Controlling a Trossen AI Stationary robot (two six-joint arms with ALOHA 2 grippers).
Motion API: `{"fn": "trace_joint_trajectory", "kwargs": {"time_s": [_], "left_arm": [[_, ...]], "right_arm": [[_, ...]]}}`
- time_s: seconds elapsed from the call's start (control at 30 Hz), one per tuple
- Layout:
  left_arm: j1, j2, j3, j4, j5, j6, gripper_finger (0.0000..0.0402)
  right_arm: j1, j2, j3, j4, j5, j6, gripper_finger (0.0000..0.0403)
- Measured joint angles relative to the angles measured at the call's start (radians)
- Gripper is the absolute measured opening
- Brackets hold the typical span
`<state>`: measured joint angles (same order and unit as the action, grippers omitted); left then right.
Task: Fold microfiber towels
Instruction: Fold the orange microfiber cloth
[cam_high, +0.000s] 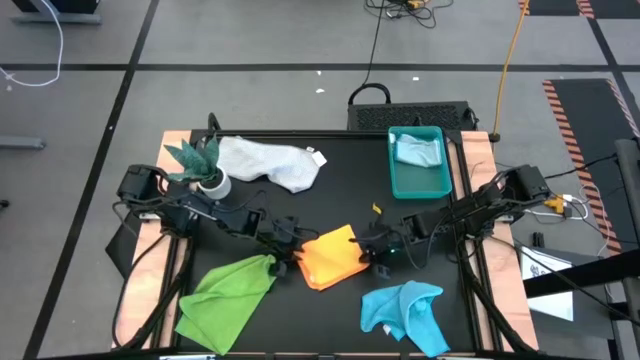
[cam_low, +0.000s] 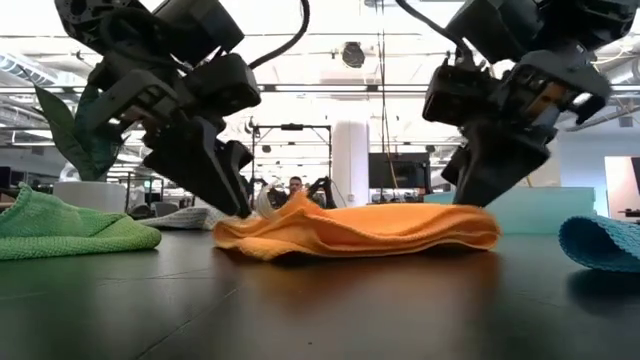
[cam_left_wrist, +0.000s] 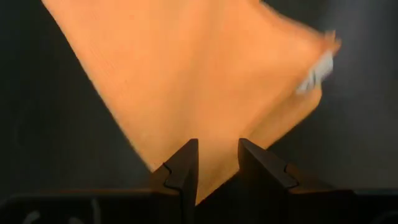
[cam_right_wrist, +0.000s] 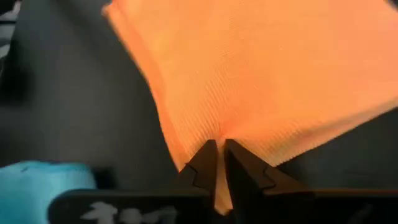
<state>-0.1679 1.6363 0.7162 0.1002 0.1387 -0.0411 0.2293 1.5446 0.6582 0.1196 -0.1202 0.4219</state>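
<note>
Left wrist view: your left gripper (cam_left_wrist: 217, 171) has its 2 fingers (cam_left_wrist: 183, 168) parted around a corner of the orange towel (cam_left_wrist: 186, 81), cloth between them; it reads as open around that corner, not pinching it.
Right wrist view: your right gripper (cam_right_wrist: 219, 165) has its fingers nearly together, a thin fold of the orange towel (cam_right_wrist: 267, 74) pinched at the edge; you cannot tell whether the hold is firm or easing.
Orange towel: it lies flat in several layers on the black table (cam_high: 340, 190), mid-front, between both grippers, left gripper (cam_high: 283, 243) at one side and right gripper (cam_high: 378, 248) at the other.
Other towels, placed from the orange towel: lime green towel (cam_high: 228, 290) just beside it on the left-arm side; turquoise towel (cam_high: 405, 312) near it toward the front on the right-arm side; white towel (cam_high: 270, 160) behind it, beside the plant (cam_high: 200, 160); pale blue towel (cam_high: 418, 150) in the teal tray (cam_high: 420, 185), well behind.
Step in hand: you look to be laying down a fold of the orange towel, about 1 of 5 done or nearly so.
Next move: keep both grippers at the orange towel and carry on folding it.
</note>
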Motion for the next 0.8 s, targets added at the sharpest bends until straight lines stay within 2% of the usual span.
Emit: {"fn": "trace_joint_trajectory", "kwargs": {"time_s": [0.17,0.4,0.53,0.63,0.7,0.8], "left_arm": [[-0.024,0.003,0.000,0.140,0.039,-0.001,0.0115],[-0.060,0.103,0.002,0.388,0.065,-0.013,0.0115],[-0.063,0.183,0.007,0.497,0.088,-0.047,0.0115],[-0.061,0.233,0.026,0.496,0.111,-0.078,0.0115],[-0.064,0.271,0.050,0.507,0.150,-0.095,0.0115],[-0.076,0.303,0.074,0.440,0.261,-0.098,0.0115]], "right_arm": [[0.000,-0.004,0.000,-0.002,-0.041,0.015,0.0091],[0.003,-0.045,-0.001,-0.020,-0.041,-0.001,0.0170],[0.003,-0.069,0.001,0.021,-0.041,-0.031,0.0179],[0.003,-0.070,0.001,0.063,-0.041,-0.044,0.0177],[0.003,-0.070,0.001,0.071,-0.040,-0.048,0.0174],[0.003,-0.070,0.001,0.075,-0.040,-0.049,0.0172]]}}
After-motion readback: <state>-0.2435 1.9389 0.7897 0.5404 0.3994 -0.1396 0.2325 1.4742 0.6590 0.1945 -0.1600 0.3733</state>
